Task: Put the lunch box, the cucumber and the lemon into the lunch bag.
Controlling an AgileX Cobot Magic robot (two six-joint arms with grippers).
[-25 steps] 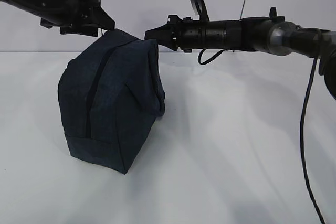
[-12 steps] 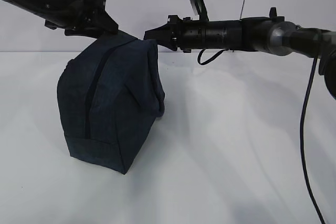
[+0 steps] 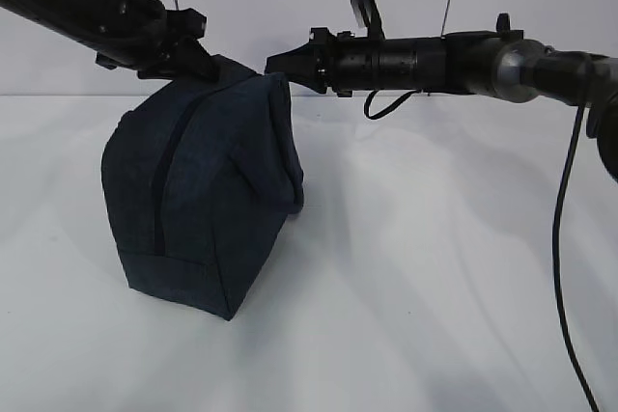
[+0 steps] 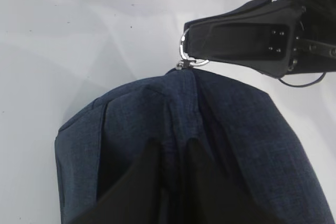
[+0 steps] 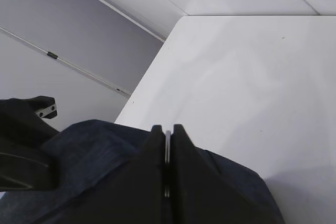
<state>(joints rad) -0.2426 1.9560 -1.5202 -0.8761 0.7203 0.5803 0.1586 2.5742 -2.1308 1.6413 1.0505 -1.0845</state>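
Observation:
The navy lunch bag (image 3: pixel 193 200) stands on end on the white table, its zipper closed down the front. My left gripper (image 3: pixel 198 69) sits on the bag's top left; in the left wrist view its fingers (image 4: pixel 157 156) pinch a ridge of the bag's fabric (image 4: pixel 236 140) along the zipper line. My right gripper (image 3: pixel 275 62) reaches in level from the right and is shut on the metal ring pull (image 4: pixel 182 51), which shows as a thin silver strip (image 5: pixel 167 145) between its jaws. The lunch box, the cucumber and the lemon are out of view.
The white table (image 3: pixel 435 267) runs back to a pale wall. A black cable (image 3: pixel 560 238) hangs down at the right from the right arm (image 3: pixel 463 60). The table's far edge (image 5: pixel 157 66) shows in the right wrist view.
My left gripper has come down and to the right onto the bag's top and narrowed its fingers on the fabric. The right gripper has stayed put on the ring.

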